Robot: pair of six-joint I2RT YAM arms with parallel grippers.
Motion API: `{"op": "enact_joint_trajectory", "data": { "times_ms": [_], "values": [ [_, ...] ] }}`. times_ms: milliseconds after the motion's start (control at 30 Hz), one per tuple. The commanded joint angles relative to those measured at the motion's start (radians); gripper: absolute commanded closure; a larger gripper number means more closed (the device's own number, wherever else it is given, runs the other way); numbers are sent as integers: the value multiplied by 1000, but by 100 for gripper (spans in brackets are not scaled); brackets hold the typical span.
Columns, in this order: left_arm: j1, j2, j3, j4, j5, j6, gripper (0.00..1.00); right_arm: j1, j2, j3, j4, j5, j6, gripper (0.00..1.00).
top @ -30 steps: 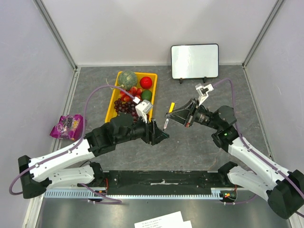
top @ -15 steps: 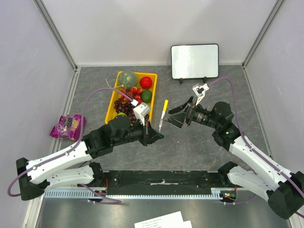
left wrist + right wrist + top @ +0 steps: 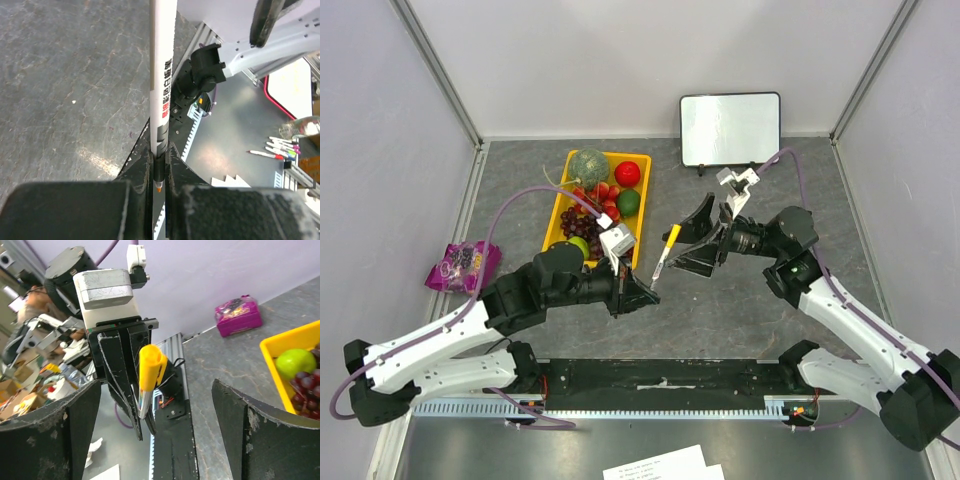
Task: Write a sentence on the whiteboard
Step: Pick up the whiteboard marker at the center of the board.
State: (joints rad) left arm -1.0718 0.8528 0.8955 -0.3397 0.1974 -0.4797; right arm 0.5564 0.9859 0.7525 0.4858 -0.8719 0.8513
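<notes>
The whiteboard [image 3: 730,128] stands at the back on two small black feet, its face blank white, with no sentence on it. A white marker [image 3: 665,253] with a yellow cap [image 3: 151,365] on its far end hangs above the table's middle. My left gripper [image 3: 638,292] is shut on its lower end; in the left wrist view the marker [image 3: 162,75] runs up from between the fingers, its orange tip [image 3: 158,188] bare toward the palm. My right gripper [image 3: 685,245] stands open just right of the cap, and its fingers [image 3: 260,435] touch nothing.
A yellow tray [image 3: 557,205] of fruit sits left of centre, close behind my left arm. A purple packet [image 3: 465,265] lies by the left wall. White paper sheets [image 3: 665,465] lie beyond the near edge. Several loose markers [image 3: 280,147] lie off the table.
My right gripper has opened and let go of the marker. My left gripper has shut on the marker and pulled it slightly toward the near left.
</notes>
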Motion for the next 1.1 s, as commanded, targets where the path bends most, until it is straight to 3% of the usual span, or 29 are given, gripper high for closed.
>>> {"op": "enact_joint_trajectory", "data": {
  "times_ms": [0, 267, 567, 733, 1067],
  "values": [
    [3, 20, 51, 51, 166, 102, 98, 10, 39, 1, 160, -134, 89, 7],
    [4, 45, 51, 82, 252, 121, 98, 16, 54, -4, 166, -225, 100, 25],
    [4, 40, 34, 97, 270, 121, 98, 16, 31, 15, -3, -277, 3, 27],
    [4, 58, 31, 113, 290, 115, 98, 19, 33, 7, -6, -288, 8, 36],
    [4, 71, 29, 116, 284, 112, 98, 28, 19, -1, -61, -326, -11, 70]
  ]
}}
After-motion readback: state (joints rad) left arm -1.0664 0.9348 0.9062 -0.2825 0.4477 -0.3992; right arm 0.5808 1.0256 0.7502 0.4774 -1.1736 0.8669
